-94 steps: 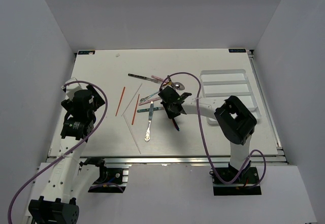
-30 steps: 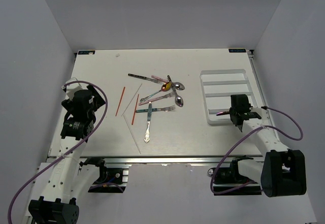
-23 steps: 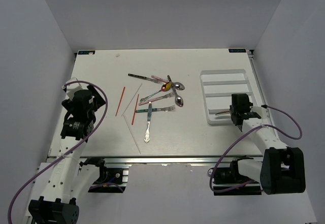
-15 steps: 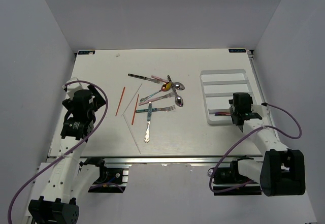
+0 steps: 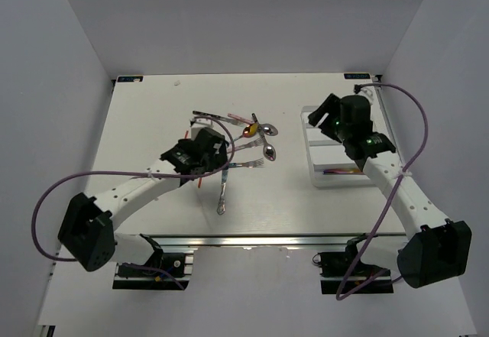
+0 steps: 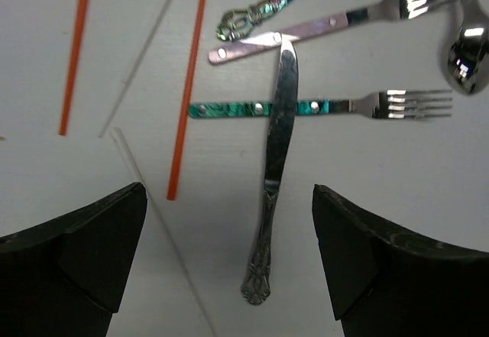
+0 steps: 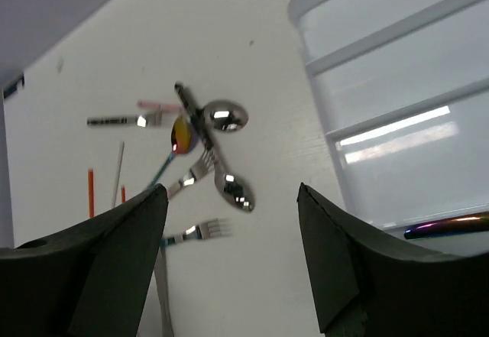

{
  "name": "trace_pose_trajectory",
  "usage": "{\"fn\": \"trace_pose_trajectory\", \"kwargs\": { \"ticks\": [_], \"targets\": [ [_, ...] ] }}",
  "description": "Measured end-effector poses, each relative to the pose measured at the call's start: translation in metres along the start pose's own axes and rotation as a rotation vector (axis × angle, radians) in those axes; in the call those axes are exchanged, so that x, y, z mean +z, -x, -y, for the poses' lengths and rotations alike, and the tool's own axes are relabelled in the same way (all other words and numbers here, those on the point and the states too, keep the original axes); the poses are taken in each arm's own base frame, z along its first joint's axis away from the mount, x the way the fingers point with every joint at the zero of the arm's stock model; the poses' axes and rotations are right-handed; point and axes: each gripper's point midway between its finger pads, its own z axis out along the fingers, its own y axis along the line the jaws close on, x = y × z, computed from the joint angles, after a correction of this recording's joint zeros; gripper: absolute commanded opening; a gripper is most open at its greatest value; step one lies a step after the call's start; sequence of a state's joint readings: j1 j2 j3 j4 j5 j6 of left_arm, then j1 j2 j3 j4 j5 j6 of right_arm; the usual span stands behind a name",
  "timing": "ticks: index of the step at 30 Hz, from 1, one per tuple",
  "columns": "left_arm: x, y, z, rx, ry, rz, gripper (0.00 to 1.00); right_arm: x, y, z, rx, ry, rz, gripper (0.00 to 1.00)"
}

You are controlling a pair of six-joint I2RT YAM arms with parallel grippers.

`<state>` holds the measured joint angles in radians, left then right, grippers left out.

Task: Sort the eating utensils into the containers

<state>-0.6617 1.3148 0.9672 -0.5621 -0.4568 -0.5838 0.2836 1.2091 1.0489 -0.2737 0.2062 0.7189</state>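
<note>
Under the left gripper [image 6: 228, 222] — silver knife [image 6: 276, 146].

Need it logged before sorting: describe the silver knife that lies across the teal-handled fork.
The silver knife is all shiny metal, with a plain blade and an ornate scrolled handle. It lies flat on the table, blade pointing away from the arm bases, crossing over the teal-handled fork; its tip overlaps the pink-handled fork. In the wrist view the open left gripper frames it from either side, not touching it.

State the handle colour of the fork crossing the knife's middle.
Mottled teal-green; the fork shows best in the left wrist view.
</note>
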Motion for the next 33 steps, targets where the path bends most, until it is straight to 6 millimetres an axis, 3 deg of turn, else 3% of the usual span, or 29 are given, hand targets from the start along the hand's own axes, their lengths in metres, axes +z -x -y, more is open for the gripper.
{"fn": "trace_pose_trajectory", "kwargs": {
  "ticks": [3, 7, 9, 16, 21, 22, 25, 31, 33],
  "targets": [
    [0.007, -0.027, 0.014, 0.03, -0.003, -0.056, 0.97, -0.01, -0.036, -0.007, -0.11, 0.06, -0.108, 0.77],
    [0.015, -0.045, 0.016, 0.012, -0.007, -0.096, 0.86, -0.018, -0.07, 0.011, -0.19, 0.06, -0.209, 0.77],
    [0.021, -0.052, 0.021, 0.009, -0.013, -0.114, 0.8, -0.021, -0.077, 0.015, -0.21, 0.062, -0.234, 0.78],
    [0.034, -0.097, 0.027, 0.063, -0.034, -0.22, 0.7, -0.022, -0.086, 0.015, -0.258, 0.09, -0.264, 0.78],
    [0.04, -0.111, 0.028, 0.079, -0.033, -0.261, 0.63, -0.022, -0.094, 0.02, -0.265, 0.094, -0.289, 0.79],
    [0.042, -0.113, 0.029, 0.08, -0.035, -0.265, 0.55, -0.022, -0.095, 0.02, -0.266, 0.096, -0.292, 0.79],
    [0.047, -0.119, 0.03, 0.084, -0.033, -0.279, 0.5, -0.022, -0.097, 0.021, -0.269, 0.097, -0.296, 0.79],
    [0.054, -0.12, 0.034, 0.081, -0.037, -0.27, 0.32, -0.023, -0.097, 0.021, -0.277, 0.101, -0.297, 0.79],
    [0.056, -0.119, 0.035, 0.079, -0.038, -0.264, 0.17, -0.024, -0.096, 0.02, -0.277, 0.104, -0.293, 0.79]
  ]
}}
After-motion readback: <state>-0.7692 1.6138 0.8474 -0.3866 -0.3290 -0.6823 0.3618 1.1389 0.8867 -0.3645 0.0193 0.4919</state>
